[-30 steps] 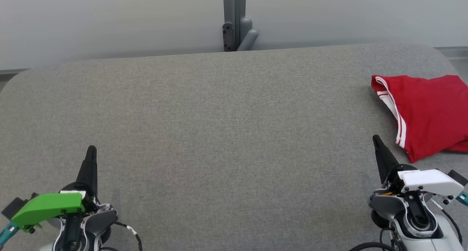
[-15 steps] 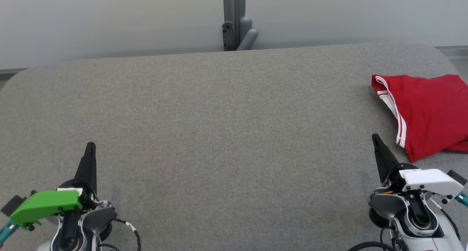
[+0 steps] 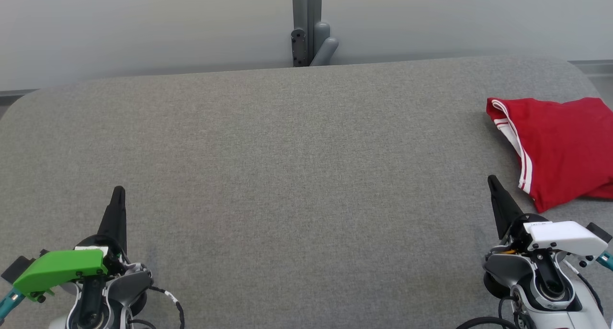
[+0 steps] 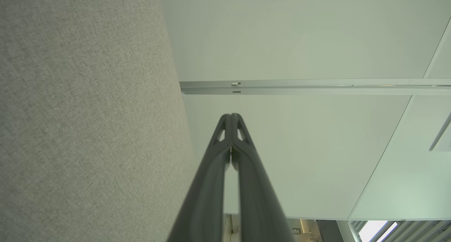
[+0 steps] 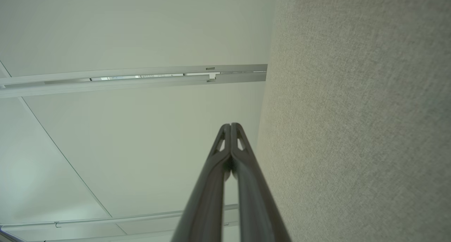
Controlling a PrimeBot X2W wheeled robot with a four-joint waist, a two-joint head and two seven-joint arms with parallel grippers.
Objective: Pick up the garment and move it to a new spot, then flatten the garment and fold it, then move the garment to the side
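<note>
Garment: red white-striped cloth garment (image 3: pixel 560 147), just ahead-right of right hand (image 3: pixel 493 186)
Farther: left hand (image 3: pixel 118 195), well apart
Hands: both closed, empty

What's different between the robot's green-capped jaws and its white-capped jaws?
The left gripper carries a green cover; the right gripper a white cover. The right gripper sits close to the red garment; the left gripper lies far across the grey table from it. Both have dark jaws shut, holding nothing.
</note>
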